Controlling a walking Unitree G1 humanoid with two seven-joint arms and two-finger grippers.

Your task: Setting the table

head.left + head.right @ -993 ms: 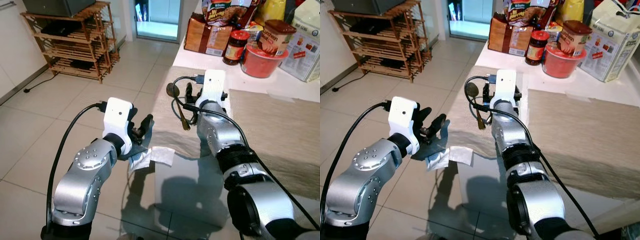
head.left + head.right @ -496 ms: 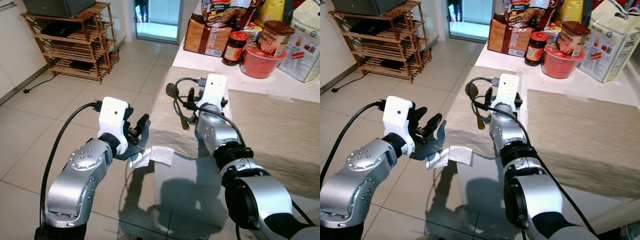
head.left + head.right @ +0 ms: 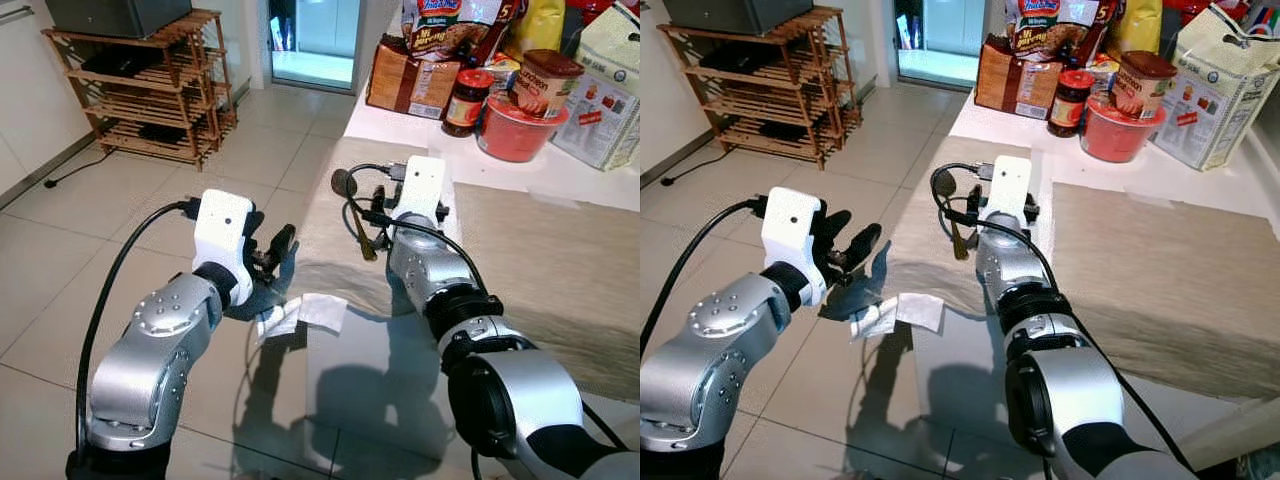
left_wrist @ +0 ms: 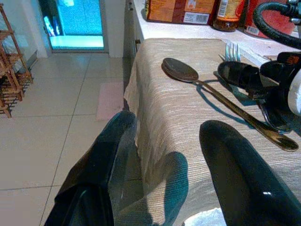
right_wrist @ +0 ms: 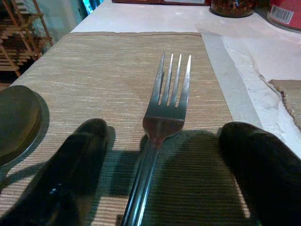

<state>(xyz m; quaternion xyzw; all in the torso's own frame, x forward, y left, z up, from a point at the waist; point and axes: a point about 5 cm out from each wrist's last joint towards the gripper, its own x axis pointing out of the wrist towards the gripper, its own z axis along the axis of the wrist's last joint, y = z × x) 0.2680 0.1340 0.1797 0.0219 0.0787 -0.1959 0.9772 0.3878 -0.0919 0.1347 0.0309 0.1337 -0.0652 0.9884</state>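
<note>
Pale floor tiles [image 3: 60, 270] run up to a white counter [image 3: 1160, 175] draped with 2 beige woven placemats. On the near placemat [image 5: 117, 70] the right gripper [image 5: 160, 160] rests low, its 2 black fingers [image 5: 75, 160] spread wide apart on either side of a fork [image 5: 162, 117]. The fork lies flat between them with its 4 tines pointing away from the wrist; neither finger touches it. Just beside the fork, toward the edge of the counter, lies a dark spoon [image 4: 188, 75], bowl away from the robot and handle toward it.

Off the counter's edge, the left gripper [image 4: 164, 155] hangs over the floor with its fingers [image 4: 113, 160] parted and nothing between them, aimed at the overhanging end of the near placemat. Below it a white napkin [image 3: 305, 312] lies crumpled at the corner of the counter.

A second placemat [image 3: 1160, 270] covers the counter on the robot's right. At the far end stand a red bowl [image 3: 1115, 130], a dark jar [image 3: 1070, 100], a brown-lidded tub [image 3: 1140, 85], instant noodle packets and a paper sack [image 3: 1215, 90]. Across the room, a wooden slatted shelf [image 3: 150, 80] stands against the wall.
</note>
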